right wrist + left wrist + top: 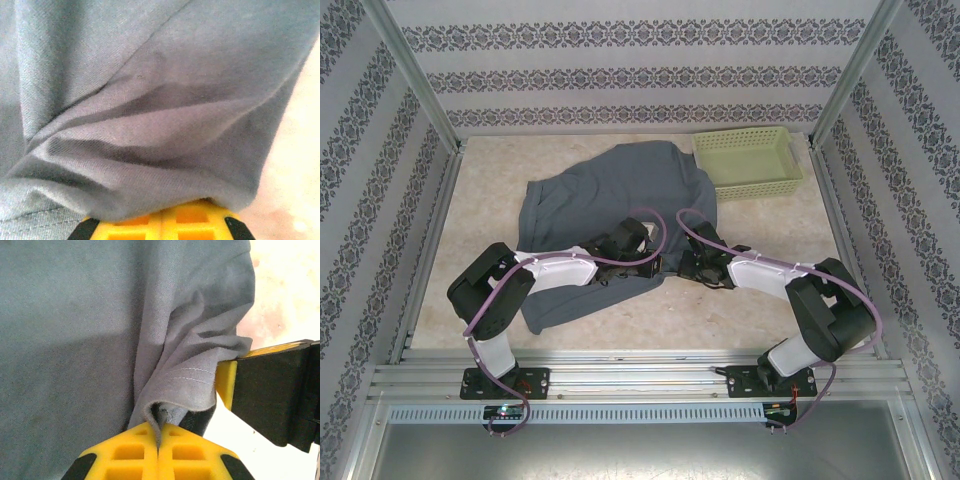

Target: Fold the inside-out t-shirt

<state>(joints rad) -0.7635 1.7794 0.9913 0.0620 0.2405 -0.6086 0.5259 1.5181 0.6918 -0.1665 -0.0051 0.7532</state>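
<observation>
The slate blue-grey t-shirt (600, 195) lies spread on the table, rumpled along its near edge. My left gripper (648, 240) sits at the shirt's near right corner. In the left wrist view its yellow jaws (159, 440) are shut on a thin fold of the cloth (75, 315) by the stitched hem. My right gripper (682, 262) is right beside it, and one of its fingers (225, 382) meets the same hem. In the right wrist view the right gripper (161, 216) is shut, with bunched cloth (150, 75) draped over its tips and hiding them.
A light green basket (750, 160) stands at the back right, touching the shirt's far corner. Bare marbled tabletop (770, 300) lies to the right and near side. Patterned walls and metal posts close in the table on three sides.
</observation>
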